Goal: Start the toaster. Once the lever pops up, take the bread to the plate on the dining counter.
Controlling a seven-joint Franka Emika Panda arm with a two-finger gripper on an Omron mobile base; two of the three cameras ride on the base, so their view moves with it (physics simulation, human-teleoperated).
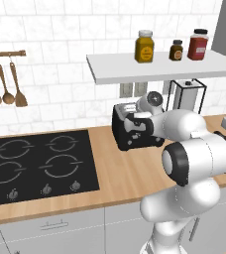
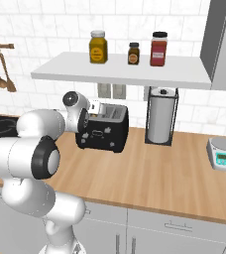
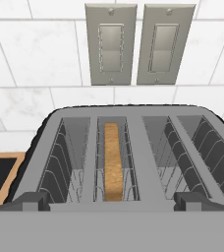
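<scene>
From the left base view, I've got the arm reaching across the wooden worktop (image 1: 120, 168) to the toaster (image 1: 130, 130), which sits against the tiled wall just right of the black hob (image 1: 35, 166). My wrist hides the gripper here.

In the right base view, the wrist hangs over the toaster's (image 2: 104, 130) left end, with the paper towel stand (image 2: 161, 116) to its right.

Looking down from the hand view, the bread (image 3: 112, 161) stands on edge in the second slot from the left. The gripper (image 3: 112, 203) is spread wide, holding nothing, its tips flanking the near wall of the toaster (image 3: 128, 147).

My worry: I'm above the slots, not the lever, so descending here could jab the bread or rim and leave the toaster unstarted.
</scene>
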